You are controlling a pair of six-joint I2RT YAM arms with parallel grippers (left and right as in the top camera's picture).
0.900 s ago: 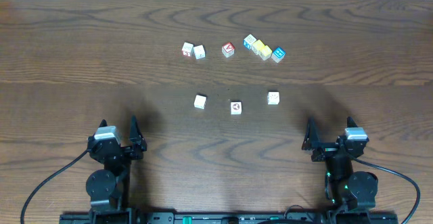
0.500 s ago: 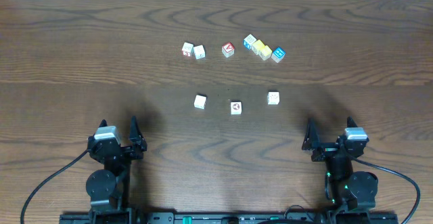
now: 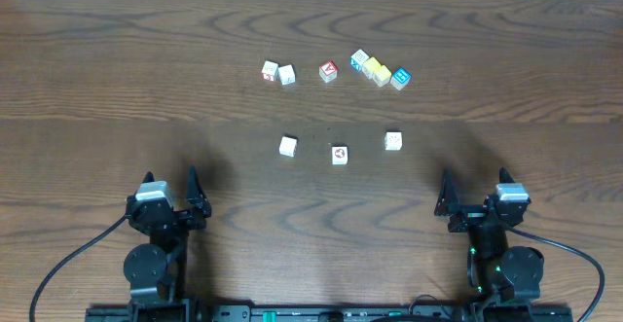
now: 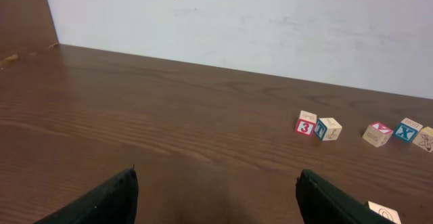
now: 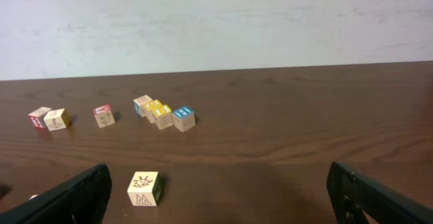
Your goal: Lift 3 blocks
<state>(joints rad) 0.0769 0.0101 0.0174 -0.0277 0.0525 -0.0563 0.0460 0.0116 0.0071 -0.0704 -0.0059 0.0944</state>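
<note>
Three small cream blocks lie in a loose row at mid-table: the left block [image 3: 288, 146], the middle block [image 3: 339, 155] and the right block [image 3: 393, 141]. My left gripper [image 3: 170, 179] rests open near the front edge, well short of them and off to their left. In its wrist view only a corner of the left block [image 4: 383, 212] shows, beside the right finger; the left gripper [image 4: 216, 187] holds nothing. My right gripper [image 3: 474, 179] is open at the front right. The right block [image 5: 144, 187] sits just ahead of its left finger; the right gripper [image 5: 218, 183] is empty.
A row of coloured cubes stands farther back: two white ones [image 3: 278, 72] with red and blue marks, a red-faced one [image 3: 328, 70], and a cluster of yellow and blue ones [image 3: 381, 70]. A white wall [image 5: 216, 21] rises behind the table's far edge.
</note>
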